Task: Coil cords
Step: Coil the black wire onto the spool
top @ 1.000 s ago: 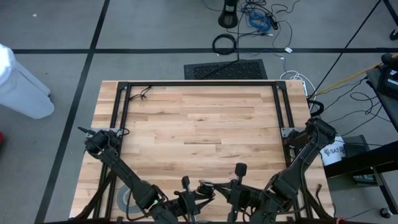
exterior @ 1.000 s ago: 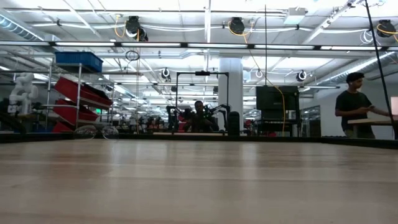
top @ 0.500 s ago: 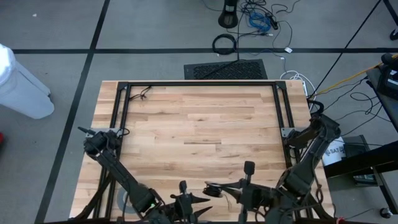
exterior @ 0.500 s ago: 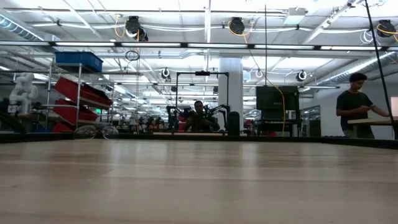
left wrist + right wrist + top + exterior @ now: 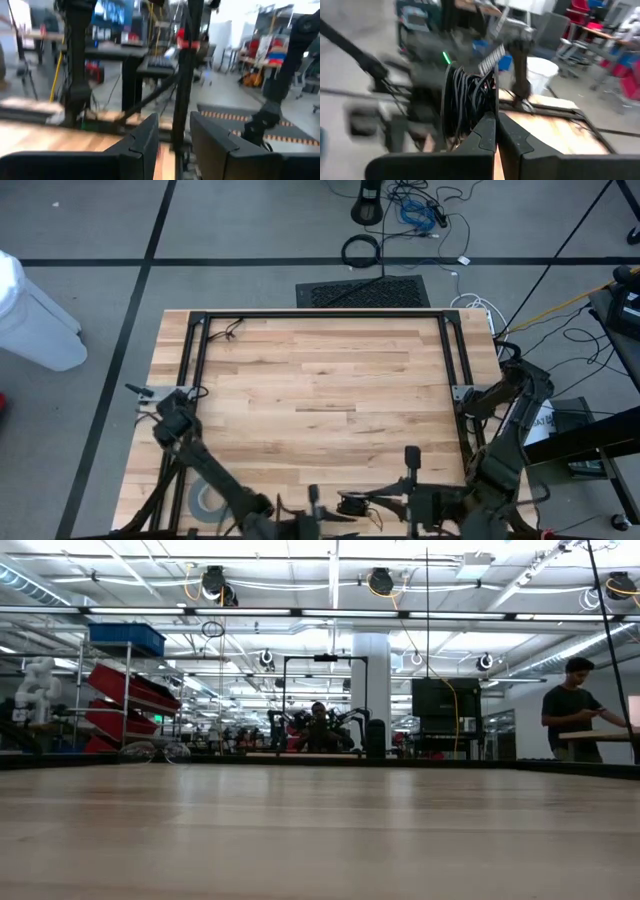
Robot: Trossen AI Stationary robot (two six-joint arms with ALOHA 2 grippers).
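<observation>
Right fingers [image 5: 482,135]: pressed together, nipping the edge of the cord bundle [image 5: 467,105], a tight black wind of thin wire standing just past their tips
Left fingers [image 5: 145,137]: spread, with nothing between them; only a dark post showed far off through the gap
Right gripper [image 5: 496,117]: raised well above the near edge of the table [image 5: 320,370], right of the middle, carrying the bundle
Left gripper [image 5: 172,125]: at the same near edge, just left of the bundle and apart from it
What had changed: a second earlier the left fingers were nearly closed by the bundle; they had since parted, and both arms had drawn back toward the near edge, the bundle going with the right one
What I took from that: the left had let go, the wind held together in one grip, so the coiling looked still under way, with the left yet to come back to it
Count, task things: one cord bundle
Count, the rest: two arms, one grey tape roll [image 5: 207,498] under the left arm, one person [image 5: 572,705] standing well behind the table
</observation>
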